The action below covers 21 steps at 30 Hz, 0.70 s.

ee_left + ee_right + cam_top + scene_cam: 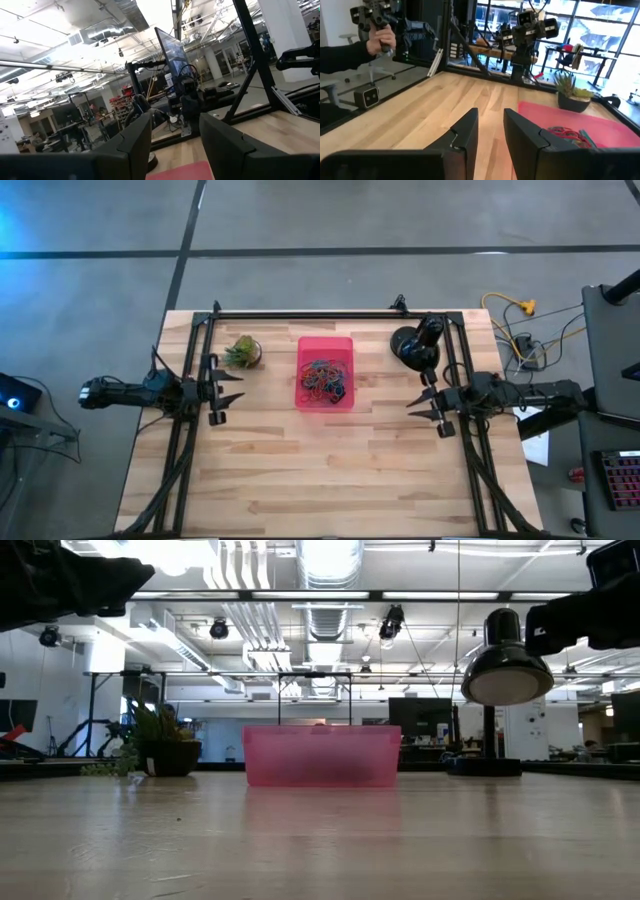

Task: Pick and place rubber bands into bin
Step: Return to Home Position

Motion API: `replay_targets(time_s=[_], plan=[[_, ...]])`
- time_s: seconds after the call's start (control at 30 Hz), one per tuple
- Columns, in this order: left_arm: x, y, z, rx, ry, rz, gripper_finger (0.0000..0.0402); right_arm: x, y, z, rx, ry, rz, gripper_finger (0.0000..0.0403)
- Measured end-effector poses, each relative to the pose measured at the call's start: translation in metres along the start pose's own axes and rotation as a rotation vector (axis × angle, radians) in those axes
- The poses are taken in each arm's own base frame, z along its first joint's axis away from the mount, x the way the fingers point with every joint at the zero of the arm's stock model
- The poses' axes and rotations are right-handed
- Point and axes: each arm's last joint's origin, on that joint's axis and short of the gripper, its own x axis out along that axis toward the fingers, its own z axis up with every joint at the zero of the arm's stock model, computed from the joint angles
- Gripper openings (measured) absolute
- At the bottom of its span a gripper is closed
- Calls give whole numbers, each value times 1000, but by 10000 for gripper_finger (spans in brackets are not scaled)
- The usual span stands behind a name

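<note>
The pink bin [325,350] stands on the wooden table at its middle, toward the far edge, and shows again in the low view [320,755]. A heap of coloured rubber bands [323,380] lies inside it, also seen in the right wrist view [567,134]. My left gripper [238,387] hangs open above the table, left of the bin, its fingers pointing toward it with nothing between them [175,145]. My right gripper [418,395] hangs to the right of the bin, likewise facing it, mostly shut and empty [491,135].
A small potted plant [243,352] stands left of the bin. A black desk lamp [415,345] stands to its right, near my right gripper. Black frame bars [330,314] run along the far edge and both sides. A person's hand [380,37] shows beyond the table.
</note>
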Motion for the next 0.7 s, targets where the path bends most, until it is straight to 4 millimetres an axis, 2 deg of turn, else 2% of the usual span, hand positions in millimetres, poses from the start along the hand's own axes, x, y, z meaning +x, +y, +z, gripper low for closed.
replay_targets(time_s=[0.2, 0.4, 0.7], plan=[[0, 0, 0, 1, 0, 0, 152, 0, 0, 0, -15, 5, -4, 79], [0, 0, 0, 1, 0, -1, 152, 0, -3, -4, -8, 51, -143, 72], [0, 0, 0, 1, 1, -1, 152, 4, -2, -8, 15, 108, -131, 82]])
